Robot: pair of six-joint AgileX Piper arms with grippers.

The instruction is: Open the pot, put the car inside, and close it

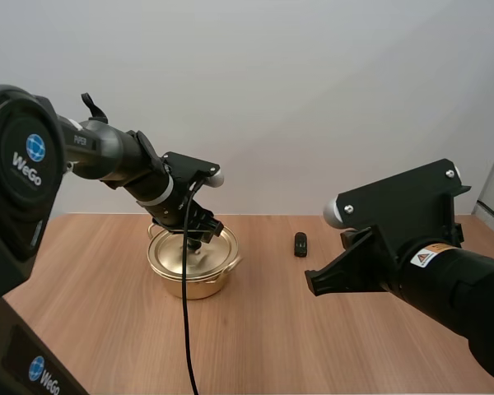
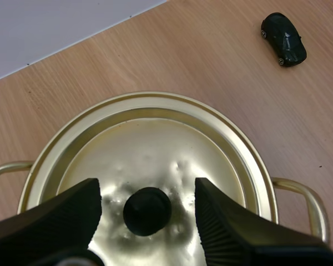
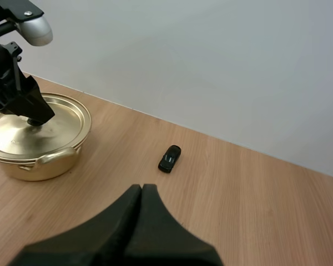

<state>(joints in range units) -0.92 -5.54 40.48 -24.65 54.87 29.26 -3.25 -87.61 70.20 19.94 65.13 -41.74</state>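
Your left gripper (image 2: pixel 148 194) is down over the gold pot (image 1: pixel 193 267). Its fingers (image 2: pixel 61 213) are spread, one on each side of the black knob (image 2: pixel 147 210) in the middle of the lid (image 2: pixel 155 138), and you can see gold lid between the knob and each ribbed face, so they are not pinching it. The lid sits flat on the pot and covers it, with a loop handle (image 2: pixel 308 199) sticking out at each side.

The small black car (image 1: pixel 300 243) lies on the wooden table (image 1: pixel 296 354), apart from the pot on the side toward your right arm, close to the back edge. Your right gripper (image 3: pixel 141 191) hangs above the table on the near side of the car, its fingers pressed together into one dark wedge that holds nothing.
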